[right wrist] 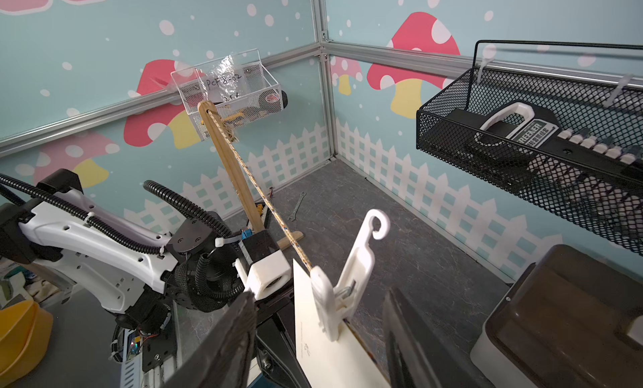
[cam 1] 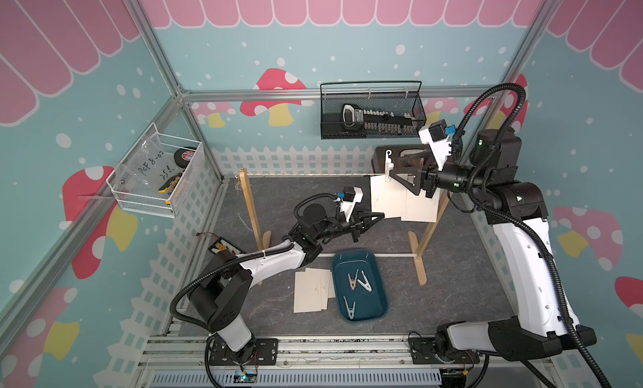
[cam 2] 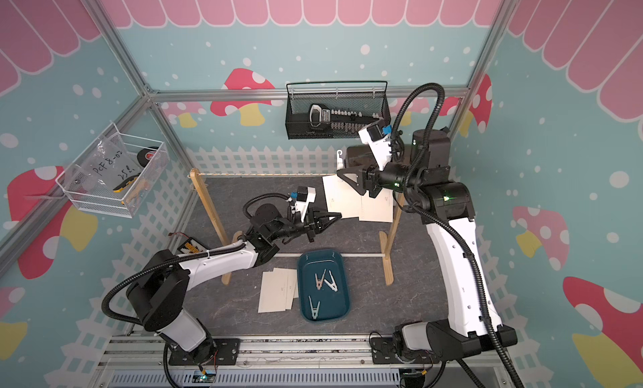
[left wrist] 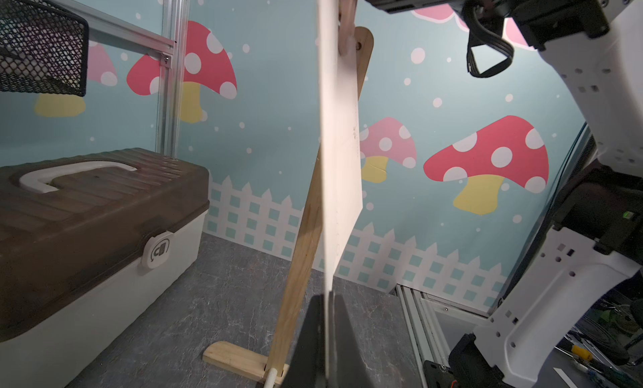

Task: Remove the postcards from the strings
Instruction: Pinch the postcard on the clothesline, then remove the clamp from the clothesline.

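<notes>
From my console I read the postcards (cam 1: 386, 198) as plain cream-white. String (cam 1: 306, 175): tan, twisted. Posts (cam 1: 252, 212): pale wood. Clothespin (right wrist: 351, 275): white. Tray (cam 1: 342, 281): dark teal. Desk (cam 1: 452, 281): grey, marbled veining. Wall (cam 1: 348, 55): light teal, white dots, red and pink mushrooms, white picket-fence print. Toolbox (left wrist: 87, 212): brown lid, white body.

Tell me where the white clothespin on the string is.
In a top view the white clothespin sits on the string near the right-side post, pinning the top edge of a postcard, between the fingers of the open right gripper.
</notes>
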